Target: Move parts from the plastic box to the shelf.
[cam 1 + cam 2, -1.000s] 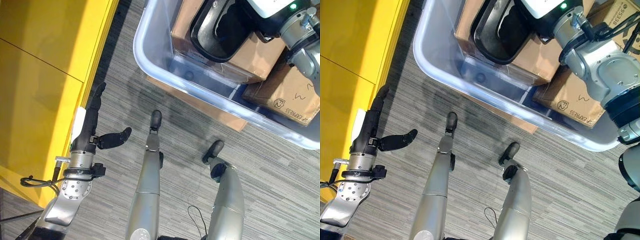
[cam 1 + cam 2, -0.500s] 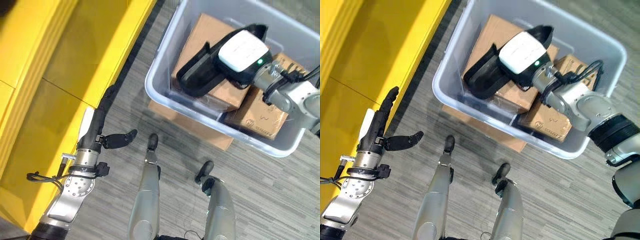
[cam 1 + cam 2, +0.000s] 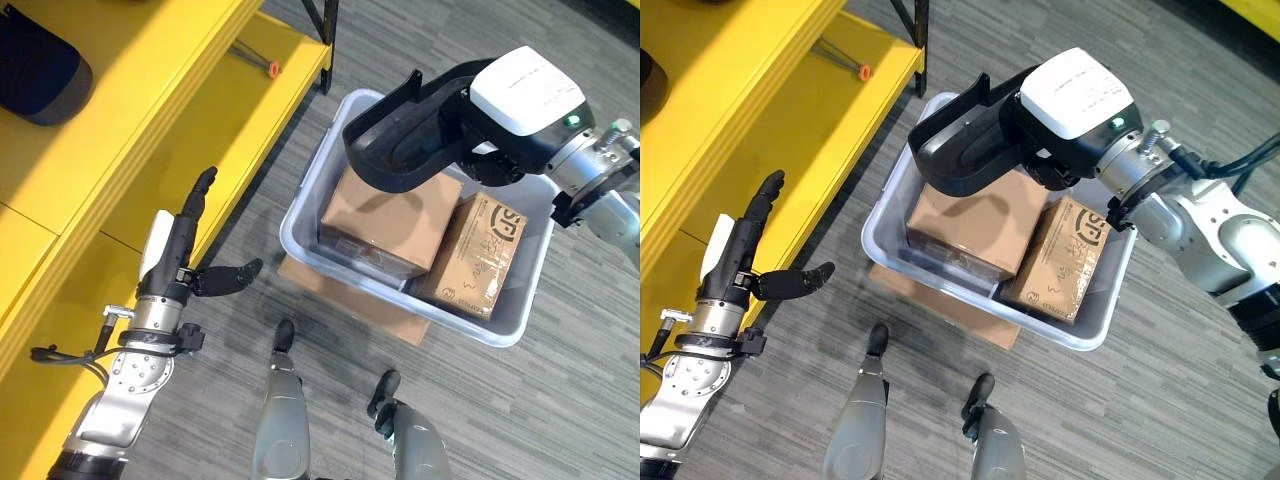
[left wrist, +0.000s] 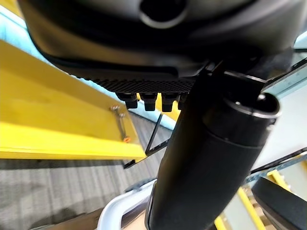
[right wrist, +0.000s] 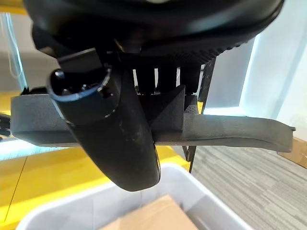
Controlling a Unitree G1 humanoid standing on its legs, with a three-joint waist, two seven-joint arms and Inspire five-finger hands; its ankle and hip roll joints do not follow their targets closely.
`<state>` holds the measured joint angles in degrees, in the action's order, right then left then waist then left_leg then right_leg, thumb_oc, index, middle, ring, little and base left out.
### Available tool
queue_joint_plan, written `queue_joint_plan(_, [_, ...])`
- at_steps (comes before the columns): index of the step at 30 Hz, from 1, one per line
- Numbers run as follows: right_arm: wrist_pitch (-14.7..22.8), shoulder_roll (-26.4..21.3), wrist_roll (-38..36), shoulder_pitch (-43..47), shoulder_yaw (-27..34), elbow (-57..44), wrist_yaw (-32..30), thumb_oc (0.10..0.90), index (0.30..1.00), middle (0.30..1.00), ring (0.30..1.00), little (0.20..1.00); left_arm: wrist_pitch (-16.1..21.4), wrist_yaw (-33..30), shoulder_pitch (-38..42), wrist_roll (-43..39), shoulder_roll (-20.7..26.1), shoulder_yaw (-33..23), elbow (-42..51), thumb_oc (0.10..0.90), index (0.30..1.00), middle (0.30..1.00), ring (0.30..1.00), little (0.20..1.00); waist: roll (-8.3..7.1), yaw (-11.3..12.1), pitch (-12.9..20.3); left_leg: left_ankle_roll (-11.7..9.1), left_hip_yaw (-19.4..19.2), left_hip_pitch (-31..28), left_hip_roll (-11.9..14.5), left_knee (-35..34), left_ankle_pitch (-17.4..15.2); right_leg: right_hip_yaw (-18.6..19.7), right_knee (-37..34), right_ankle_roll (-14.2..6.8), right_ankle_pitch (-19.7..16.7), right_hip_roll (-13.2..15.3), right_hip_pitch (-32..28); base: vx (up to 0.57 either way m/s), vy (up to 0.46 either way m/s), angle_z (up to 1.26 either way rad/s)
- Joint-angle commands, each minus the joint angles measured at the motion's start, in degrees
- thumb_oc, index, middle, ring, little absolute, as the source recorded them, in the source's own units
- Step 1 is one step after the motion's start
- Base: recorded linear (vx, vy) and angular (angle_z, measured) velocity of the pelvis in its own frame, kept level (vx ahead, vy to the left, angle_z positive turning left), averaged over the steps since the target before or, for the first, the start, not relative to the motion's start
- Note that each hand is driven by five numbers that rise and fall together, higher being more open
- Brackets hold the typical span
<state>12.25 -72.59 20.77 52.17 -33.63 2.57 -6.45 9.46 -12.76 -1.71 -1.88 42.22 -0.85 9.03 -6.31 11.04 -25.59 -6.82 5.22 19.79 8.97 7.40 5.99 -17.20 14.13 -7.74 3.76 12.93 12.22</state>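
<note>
Right hand (image 5: 120, 124): fingers and thumb curled round a black curved part (image 3: 965, 150), holding it up in the upper middle of the frame, above the plastic box (image 3: 1095, 315). In the right wrist view the part runs as a dark grey bar (image 5: 230, 129) across the hand, thumb in front of it, fingers behind. A white cover with a green light (image 3: 525, 90) sits on the back of that hand.

Plastic box: pale grey, translucent, centre-right of the frame on the carpet floor (image 3: 560, 410), resting on a flat sheet of cardboard (image 3: 350, 300) that sticks out at its lower-left edge. Inside: two brown cardboard boxes side by side, the larger one (image 3: 975, 225) on the left under the held part, the smaller printed one (image 3: 1060, 260) on the right, tilted against it.

Left hand (image 3: 175, 260): lower left of the frame, fingers straight and spread wide, thumb out to the side, holding nothing. It sits in front of the yellow shelf (image 3: 190, 110), beside its lower board.

Shelf: takes the upper left of the frame. A dark rounded item (image 3: 35, 65) on the upper level at the far upper left. A small tool with an orange tip (image 3: 262, 62) lies on the lower board near its far end; it also shows in the left wrist view (image 4: 121, 125).
</note>
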Motion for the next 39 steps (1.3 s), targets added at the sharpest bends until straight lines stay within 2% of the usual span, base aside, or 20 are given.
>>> queue_joint_plan(1, [1.5,1.2,-7.2,-4.3,6.0,-3.1,-1.3,0.400,0.300,0.300,0.300,0.300,4.3,-0.4,-2.2,0.7,1.8,-2.2,3.8,0.900,1.000,1.000,1.000,1.000,-4.12,-1.6,13.7,-0.4,0.0,-1.9,2.5,-5.3,0.6,-0.5,-9.0,-3.7,-0.6,-0.1,-10.5,0.05,-0.019,-0.10])
queue_joint_plan(5, [2.1,1.3,-8.3,-7.8,8.6,-3.8,-0.9,0.400,0.300,0.300,0.300,0.300,4.6,-1.6,-1.6,2.8,1.4,-2.3,4.7,0.900,1.000,1.000,1.000,1.000,-4.59,-2.2,16.2,-0.5,-1.0,-4.2,2.9,-7.6,1.3,0.0,-10.9,-4.0,-1.9,-0.4,-11.7,0.04,-0.005,-0.02])
queue_joint_plan(6, [2.4,1.8,-8.7,-8.3,8.2,-2.7,-1.0,0.400,0.300,0.300,0.300,0.300,5.3,-2.4,-1.2,4.2,1.3,-2.2,5.6,0.900,1.000,1.000,1.000,1.000,-4.87,-2.3,17.6,-0.6,-1.7,-5.9,3.1,-8.7,1.3,0.3,-11.6,-4.2,-2.4,-0.4,-12.7,0.06,-0.005,-0.05])
queue_joint_plan(10, [2.7,1.8,-9.0,-9.4,8.4,-2.0,-0.6,0.400,0.300,0.300,0.300,0.300,5.8,-4.2,-1.5,7.4,1.3,-2.6,6.7,0.900,1.000,1.000,1.000,1.000,-5.05,-2.8,19.5,-0.7,-2.9,-8.4,3.3,-11.0,1.6,1.0,-13.0,-4.6,-3.2,-0.5,-13.9,0.04,0.002,-0.21])
queue_joint_plan(16, [3.8,2.7,-10.6,-9.8,7.5,-1.2,-0.6,0.400,0.300,0.300,0.300,0.300,6.2,-7.2,0.6,16.6,4.9,-1.9,8.8,0.900,1.000,1.000,1.000,1.000,-4.53,-4.2,22.7,-1.1,-4.8,-11.6,4.1,-12.3,1.1,2.3,-14.2,-4.8,-3.5,-0.5,-15.6,0.04,0.006,-0.14])
queue_joint_plan(25, [4.7,3.8,-14.9,-7.5,5.6,-1.8,-0.1,0.400,0.300,0.300,0.300,0.300,6.1,-9.4,3.1,22.5,8.4,-0.3,9.3,0.900,1.000,1.000,1.000,1.000,-3.75,-5.7,24.0,-1.6,-5.9,-13.9,5.3,-12.4,0.6,3.6,-14.1,-4.5,-2.8,-1.0,-16.6,0.04,-0.011,-0.08])
queue_joint_plan(29, [5.0,5.3,-18.9,-6.0,4.7,-1.3,0.6,0.400,0.300,0.300,0.300,0.300,5.9,-10.0,5.4,25.6,9.1,2.4,8.2,0.900,1.000,1.000,1.000,1.000,-3.58,-6.8,24.6,-1.8,-6.4,-14.9,5.8,-12.4,0.4,4.5,-14.2,-4.2,-2.2,-1.5,-17.2,0.05,-0.011,-0.04])
queue_joint_plan(39, [5.3,8.5,-22.8,-1.7,2.0,-0.7,0.9,0.400,0.300,0.300,0.300,0.300,4.7,-10.9,10.4,31.2,8.9,9.4,3.7,0.900,1.000,1.000,1.000,1.000,-3.69,-8.5,25.4,-1.9,-7.5,-16.5,6.9,-12.4,-0.3,6.2,-14.0,-3.7,-1.5,-2.1,-17.2,0.03,-0.011,-0.08])
